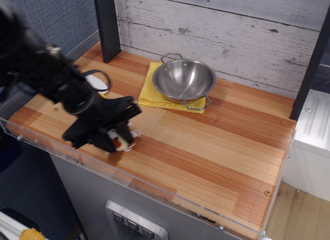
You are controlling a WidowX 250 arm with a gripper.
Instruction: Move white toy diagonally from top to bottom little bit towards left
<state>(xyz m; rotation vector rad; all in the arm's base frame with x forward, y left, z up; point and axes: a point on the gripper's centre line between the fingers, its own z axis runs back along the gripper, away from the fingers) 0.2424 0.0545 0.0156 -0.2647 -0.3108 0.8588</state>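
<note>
The white toy (pixel 122 141), a small plush with reddish-brown patches, sits low at the wooden table's (pixel 216 147) front left, close to the front edge. My black gripper (pixel 116 138) reaches down from the left and is closed around the toy, whose left side is hidden by the fingers. Whether the toy touches the table surface I cannot tell.
A steel bowl (pixel 184 79) stands on a yellow cloth (pixel 148 93) at the back middle. A white spatula blade (pixel 96 83) peeks out behind my arm at the left. A black post (pixel 107 23) stands at the back left. A clear rim (pixel 154 186) runs along the front edge.
</note>
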